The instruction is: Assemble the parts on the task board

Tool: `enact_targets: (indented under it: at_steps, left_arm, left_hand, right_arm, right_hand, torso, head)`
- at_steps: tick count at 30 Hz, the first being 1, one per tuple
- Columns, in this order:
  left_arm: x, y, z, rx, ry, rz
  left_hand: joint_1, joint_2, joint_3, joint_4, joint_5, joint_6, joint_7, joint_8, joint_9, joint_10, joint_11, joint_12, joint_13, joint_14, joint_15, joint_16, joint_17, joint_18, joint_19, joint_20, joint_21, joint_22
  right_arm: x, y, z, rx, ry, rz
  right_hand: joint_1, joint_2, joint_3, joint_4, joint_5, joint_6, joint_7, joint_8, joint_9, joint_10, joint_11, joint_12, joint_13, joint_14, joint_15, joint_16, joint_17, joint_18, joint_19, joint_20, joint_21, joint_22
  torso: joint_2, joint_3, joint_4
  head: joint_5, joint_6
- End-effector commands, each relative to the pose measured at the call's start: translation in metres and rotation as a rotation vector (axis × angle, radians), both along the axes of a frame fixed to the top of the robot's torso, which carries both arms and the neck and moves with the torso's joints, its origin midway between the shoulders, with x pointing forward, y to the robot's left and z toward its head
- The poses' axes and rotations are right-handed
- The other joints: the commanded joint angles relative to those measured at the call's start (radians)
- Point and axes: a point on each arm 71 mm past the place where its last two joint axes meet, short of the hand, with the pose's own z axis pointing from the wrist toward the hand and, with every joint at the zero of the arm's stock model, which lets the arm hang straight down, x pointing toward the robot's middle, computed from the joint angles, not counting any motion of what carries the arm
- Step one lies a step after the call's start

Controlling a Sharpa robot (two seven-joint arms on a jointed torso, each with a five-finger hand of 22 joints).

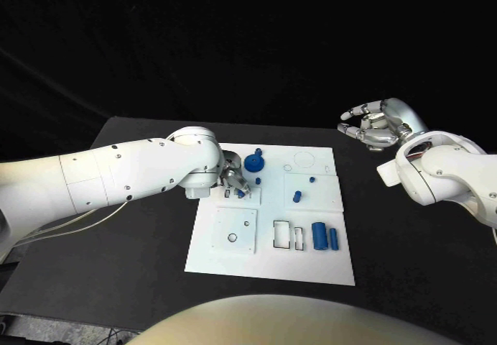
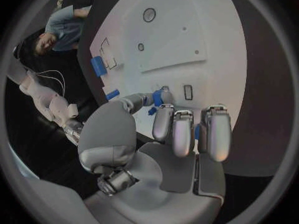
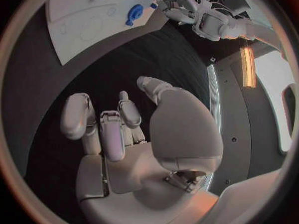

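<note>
Left hand (image 1: pixel 232 177) pinches small blue part (image 2: pixel 153 111) over task board (image 1: pixel 311 269) — right hand (image 1: pixel 378 123) curled, holding nothing, off board.

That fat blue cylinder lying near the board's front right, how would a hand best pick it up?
Probably from straight above, fingers closing across the round sides of the cylinder at its middle. It lies flat on the board with its long axis running front to back, so the curved flanks are open; a thinner blue piece sits close on its right, leaving little room there.
</note>
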Motion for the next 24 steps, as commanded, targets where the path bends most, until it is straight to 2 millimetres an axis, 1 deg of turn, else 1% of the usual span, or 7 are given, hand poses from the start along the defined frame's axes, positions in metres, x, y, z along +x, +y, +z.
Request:
enact_targets:
  at_steps: [1, 3, 11, 14, 20, 24]
  left_arm:
    - [-0.0056, 0.0001, -0.0087, 0.03, 0.041, -0.021]
    - [-0.0057, 0.0005, -0.0087, 0.031, 0.042, -0.021]
    - [-0.0056, 0.0033, -0.0088, 0.037, 0.041, -0.017]
    - [-0.0056, 0.0042, -0.0089, 0.038, 0.041, -0.016]
    - [-0.0065, 0.004, -0.0091, 0.04, 0.048, -0.022]
    - [-0.0068, 0.0039, -0.0092, 0.038, 0.052, -0.023]
  left_hand:
    - [0.001, 0.009, 0.176, -0.172, -0.004, -0.002, -0.007, 0.002, 0.002, 0.011, -0.004, 0.002, 0.071, 0.108, -0.003, 0.004, 0.263, -0.015, 0.053, -0.005, -0.002, 0.204]
    - [0.001, 0.008, 0.176, -0.172, -0.003, -0.002, -0.007, 0.002, 0.002, 0.011, -0.004, 0.002, 0.071, 0.108, -0.003, 0.004, 0.263, -0.015, 0.052, -0.005, -0.003, 0.204]
    - [0.0, 0.008, 0.176, -0.172, 0.002, -0.001, -0.007, 0.003, 0.001, 0.012, -0.004, 0.003, 0.072, 0.108, -0.002, 0.004, 0.263, -0.016, 0.053, -0.004, -0.002, 0.205]
    - [0.0, 0.008, 0.177, -0.173, 0.004, -0.001, -0.007, 0.003, 0.001, 0.012, -0.004, 0.003, 0.072, 0.108, -0.002, 0.004, 0.263, -0.016, 0.054, -0.004, -0.001, 0.205]
    - [0.0, 0.007, 0.177, -0.173, 0.012, 0.001, -0.007, 0.005, 0.001, 0.012, -0.004, 0.003, 0.072, 0.108, -0.002, 0.004, 0.263, -0.016, 0.054, -0.004, 0.0, 0.206]
    - [0.0, 0.006, 0.177, -0.174, 0.014, 0.002, -0.007, 0.005, 0.001, 0.012, -0.004, 0.003, 0.072, 0.108, -0.002, 0.004, 0.263, -0.016, 0.054, -0.004, -0.001, 0.206]
  right_arm:
    - [-0.0006, 0.0015, 0.0, -0.002, -0.001, 0.012]
    - [-0.0006, 0.0015, 0.0, -0.002, -0.001, 0.012]
    - [-0.0006, 0.0015, 0.0, -0.002, -0.001, 0.012]
    - [-0.0006, 0.0014, 0.0, -0.002, -0.002, 0.012]
    - [-0.0005, 0.0015, 0.0, -0.002, -0.002, 0.012]
    - [-0.0005, 0.0015, 0.0001, -0.002, -0.002, 0.012]
  right_hand:
    - [-0.009, 0.002, 0.007, 0.0, 0.005, -0.008, 0.0, 0.007, 0.002, -0.001, 0.0, 0.005, -0.001, 0.057, 0.005, -0.005, 0.099, 0.016, -0.007, -0.001, -0.007, 0.055]
    - [-0.009, 0.002, 0.007, 0.0, 0.005, -0.008, 0.0, 0.007, 0.002, -0.001, 0.0, 0.005, -0.001, 0.057, 0.005, -0.005, 0.099, 0.016, -0.007, -0.001, -0.007, 0.055]
    - [-0.009, 0.002, 0.007, 0.0, 0.005, -0.008, 0.0, 0.007, 0.002, -0.001, 0.0, 0.005, -0.001, 0.057, 0.005, -0.005, 0.099, 0.016, -0.007, -0.001, -0.007, 0.055]
    - [-0.009, 0.002, 0.007, 0.0, 0.005, -0.008, 0.0, 0.007, 0.002, -0.001, 0.0, 0.005, -0.001, 0.057, 0.005, -0.005, 0.099, 0.016, -0.007, -0.001, -0.007, 0.055]
    - [-0.009, 0.001, 0.012, -0.005, 0.005, -0.01, 0.0, 0.008, 0.002, -0.002, 0.0, 0.005, -0.003, 0.056, 0.005, -0.006, 0.097, 0.016, -0.007, -0.001, -0.009, 0.055]
    - [-0.009, 0.001, 0.012, -0.005, 0.005, -0.01, 0.0, 0.008, 0.002, -0.002, 0.0, 0.005, -0.003, 0.056, 0.005, -0.006, 0.097, 0.016, -0.007, -0.001, -0.009, 0.055]
  torso:
    - [0.0, -0.0005, 0.0004]
    - [0.0, -0.001, 0.0007]
    - [-0.001, -0.001, 0.0011]
    - [0.0, -0.0005, 0.0007]
    - [0.0, -0.0012, 0.0002]
    - [0.0, -0.0006, 0.0005]
  head:
    - [0.0, 0.0]
    - [0.0, 0.0]
    - [0.0, 0.0]
    - [0.001, 0.0]
    - [0.001, 0.0]
    - [0.001, 0.0]
